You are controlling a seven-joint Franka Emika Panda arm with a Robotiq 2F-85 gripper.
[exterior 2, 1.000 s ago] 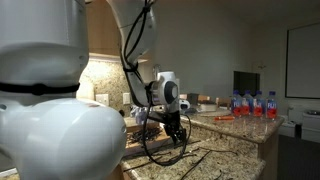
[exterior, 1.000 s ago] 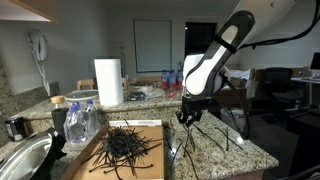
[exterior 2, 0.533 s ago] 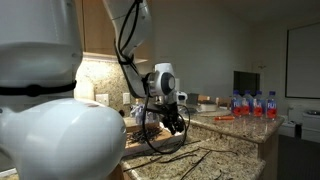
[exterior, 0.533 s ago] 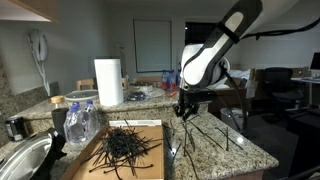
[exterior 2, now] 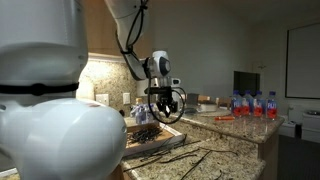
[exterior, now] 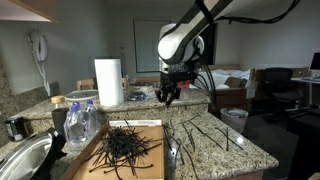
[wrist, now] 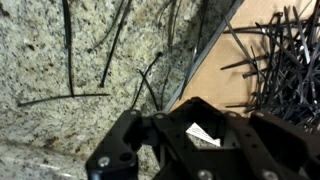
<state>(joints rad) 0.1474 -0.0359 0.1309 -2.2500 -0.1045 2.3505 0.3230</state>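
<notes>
The pincer [exterior: 168, 97], its grip impossible to tell, hangs above the speckled granite desk [exterior: 245, 155] between scattered thin black plastic ties [exterior: 205, 135] and the tangled heap of ties [exterior: 125, 148] on the tan board [exterior: 152, 168]; moving slowly and level seems wisest.

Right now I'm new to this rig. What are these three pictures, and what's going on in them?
It is one robot arm over a granite kitchen counter. Two pictures come from cameras standing in the room. The third comes from a camera on the arm's wrist, looking down past its fingers. The fingers hang above the counter, near a pile of black ties on a cardboard sheet. More loose ties lie scattered on the stone. Behind them stand a paper towel roll and plastic bottles, and a pot lid sits at the edge. Whether the fingers hold a tie is too small to tell.
</notes>
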